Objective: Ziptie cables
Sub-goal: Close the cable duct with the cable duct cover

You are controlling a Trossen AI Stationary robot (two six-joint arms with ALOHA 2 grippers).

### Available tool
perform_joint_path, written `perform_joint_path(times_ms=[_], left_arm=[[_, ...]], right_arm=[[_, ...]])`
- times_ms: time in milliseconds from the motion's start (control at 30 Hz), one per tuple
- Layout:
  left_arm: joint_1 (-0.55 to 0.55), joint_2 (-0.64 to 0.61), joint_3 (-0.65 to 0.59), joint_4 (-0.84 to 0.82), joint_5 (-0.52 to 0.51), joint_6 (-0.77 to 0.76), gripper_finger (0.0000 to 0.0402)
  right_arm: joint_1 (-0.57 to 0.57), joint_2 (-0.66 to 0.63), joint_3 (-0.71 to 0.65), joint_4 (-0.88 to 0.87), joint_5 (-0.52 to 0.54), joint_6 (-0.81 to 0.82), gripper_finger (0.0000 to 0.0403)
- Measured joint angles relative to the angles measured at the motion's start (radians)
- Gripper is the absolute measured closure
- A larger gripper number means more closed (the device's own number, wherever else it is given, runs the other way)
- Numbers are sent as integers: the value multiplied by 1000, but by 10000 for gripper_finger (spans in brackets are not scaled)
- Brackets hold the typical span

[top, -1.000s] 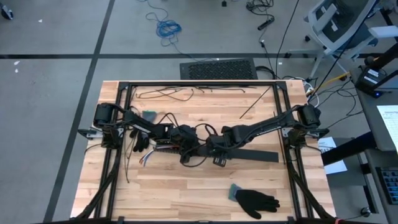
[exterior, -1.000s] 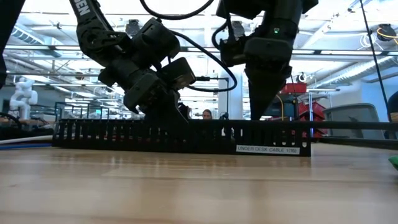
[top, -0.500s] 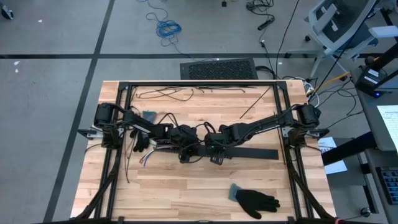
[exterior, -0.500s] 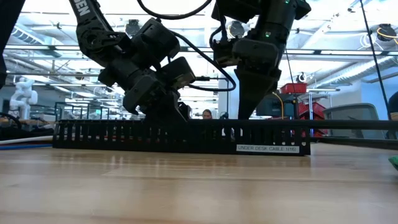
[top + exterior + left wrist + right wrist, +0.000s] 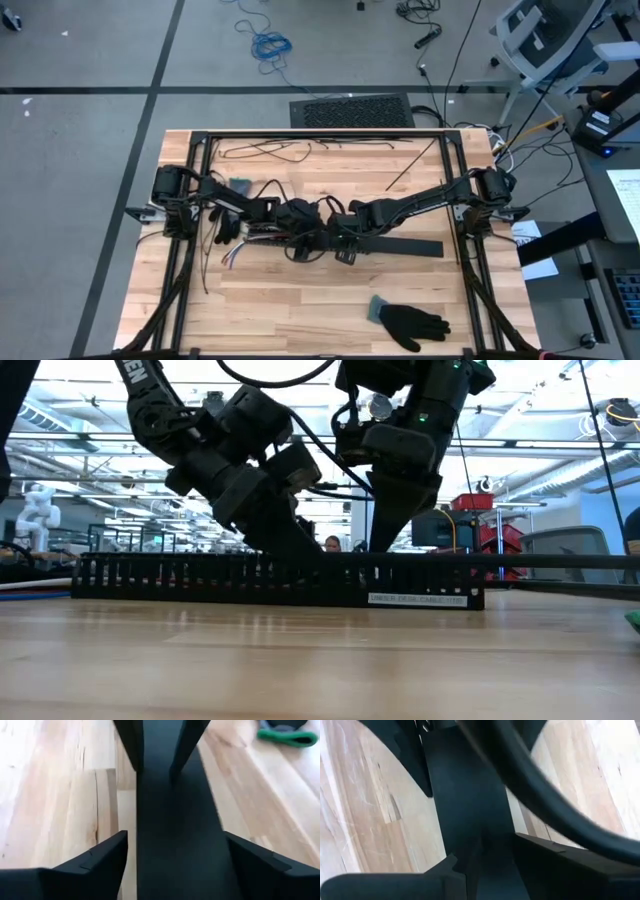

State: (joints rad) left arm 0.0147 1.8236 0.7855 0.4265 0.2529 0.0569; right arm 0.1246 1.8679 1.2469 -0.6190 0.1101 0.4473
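Note:
A black slotted strip lies flat on the table's middle, running left to right. The cables, thin coloured wires, lie on the wood beside its left end, partly under my left arm. My left gripper is open, with a finger on either side of the strip; whether they touch it does not show. My right gripper stands just to its right, shut on the strip. In the low view both grippers, left and right, reach down behind the strip's slotted wall. My right gripper pinches the black slotted strip across its width, one finger on each long side, near the strip's middle. The fingers come from above, pointing down. The strip lies flat on the table.
A black glove with a green cuff lies near the right front. Thin black strands lie along the far side. The black frame's rails run along the table's left, right and far edges.
My right gripper has moved toward the table's left, closing on my left gripper, and the strip has slid a little to the left with it. My left gripper has tipped to a steeper slant.

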Motion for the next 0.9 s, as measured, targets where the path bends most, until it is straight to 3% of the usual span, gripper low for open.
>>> perform_joint_path(times_ms=[300, 467, 767, 900], left_arm=[[7, -31, 57, -80, 5, -23, 69], [62, -157, 61, -227, 1, 31, 68], [144, -455, 50, -699, 3, 89, 68], [126, -490, -37, -726, 34, 34, 68]], right_arm=[[0, -10, -1, 4, -5, 0, 296], [0, -15, -1, 4, -6, -15, 296], [1, -15, -1, 2, -7, -26, 296], [1, -15, -1, -1, -7, -38, 296]])
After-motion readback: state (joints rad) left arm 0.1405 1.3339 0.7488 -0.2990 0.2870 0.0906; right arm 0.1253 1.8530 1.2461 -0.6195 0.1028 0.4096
